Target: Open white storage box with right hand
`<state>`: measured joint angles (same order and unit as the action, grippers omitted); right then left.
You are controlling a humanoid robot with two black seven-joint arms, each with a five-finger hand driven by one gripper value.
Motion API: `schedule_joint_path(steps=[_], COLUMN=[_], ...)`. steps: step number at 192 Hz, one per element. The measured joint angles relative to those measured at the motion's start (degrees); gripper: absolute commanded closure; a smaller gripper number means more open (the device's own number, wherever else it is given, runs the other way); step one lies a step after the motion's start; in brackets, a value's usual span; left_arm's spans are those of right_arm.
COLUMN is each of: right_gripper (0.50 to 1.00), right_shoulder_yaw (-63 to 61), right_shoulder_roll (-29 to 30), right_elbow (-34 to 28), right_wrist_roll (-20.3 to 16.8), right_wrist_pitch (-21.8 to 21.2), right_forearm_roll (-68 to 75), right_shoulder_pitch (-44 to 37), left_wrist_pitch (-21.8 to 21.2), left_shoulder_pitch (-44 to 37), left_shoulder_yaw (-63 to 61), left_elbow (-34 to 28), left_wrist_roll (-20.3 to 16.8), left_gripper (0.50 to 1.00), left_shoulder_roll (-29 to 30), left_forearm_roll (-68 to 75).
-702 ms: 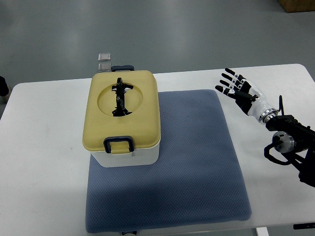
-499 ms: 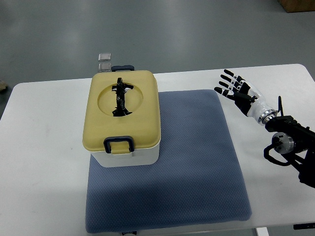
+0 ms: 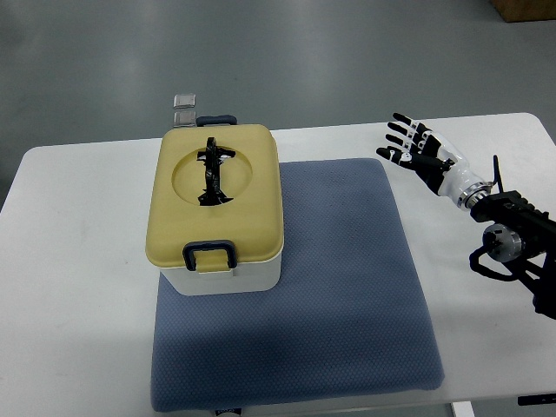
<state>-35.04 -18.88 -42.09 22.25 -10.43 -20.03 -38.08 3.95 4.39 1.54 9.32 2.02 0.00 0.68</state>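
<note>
Basically nothing done yet, box not opened. Nearest the camera, blue mat (image 3: 347,304) lies on the white table (image 3: 69,261), front half of it bare. Further back, white storage box (image 3: 219,217) sits on the mat's left part, yellow lid (image 3: 217,200) fully seated, no gap visible. Dark front latch (image 3: 209,254) looks down and clipped; black handle (image 3: 211,170) folded flat in the lid's round recess. A second dark latch (image 3: 216,120) shows at the far edge, also apparently closed. Right hand (image 3: 419,149) at the right, over the bare table just past the mat's far right corner, well apart from the box, touching nothing. Fingers (image 3: 401,129) spread wide, holding nothing, pointing roughly toward the box. Left arm not visible. Small clear item (image 3: 184,108) beyond the box at the table's far edge, can't tell what. Judgement: all remaining — reach across, release latches, lift lid.
</note>
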Motion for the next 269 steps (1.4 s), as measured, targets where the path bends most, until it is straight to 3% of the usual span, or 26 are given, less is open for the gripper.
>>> schedule_joint_path(steps=[89,158,269], right_gripper=[0.587,0.587,0.619], right_shoulder_yaw=[-0.34,0.33,16.85], right_shoulder_roll=[-4.32,-5.87,-5.73], right_elbow=[-5.03,-10.57,-16.38], right_wrist_roll=[0.41,3.48,6.7], right_wrist_pitch=[0.39,1.17,2.61], right_forearm_roll=[-29.19,-53.49,-60.94], right_shoulder_pitch=[-9.38,-18.35,-35.69], left_wrist_pitch=[0.01,0.01,-0.02], left_shoulder_pitch=[0.0,0.0,0.0], left_shoulder_yaw=[-0.06,-0.05,-0.05], left_elbow=[-0.03,-0.13,-0.26], left_wrist_roll=[0.0,0.0,0.0], left_gripper=[0.5,0.5,0.5], left_shoulder_roll=[0.0,0.0,0.0], left_forearm_roll=[0.04,0.04,0.02])
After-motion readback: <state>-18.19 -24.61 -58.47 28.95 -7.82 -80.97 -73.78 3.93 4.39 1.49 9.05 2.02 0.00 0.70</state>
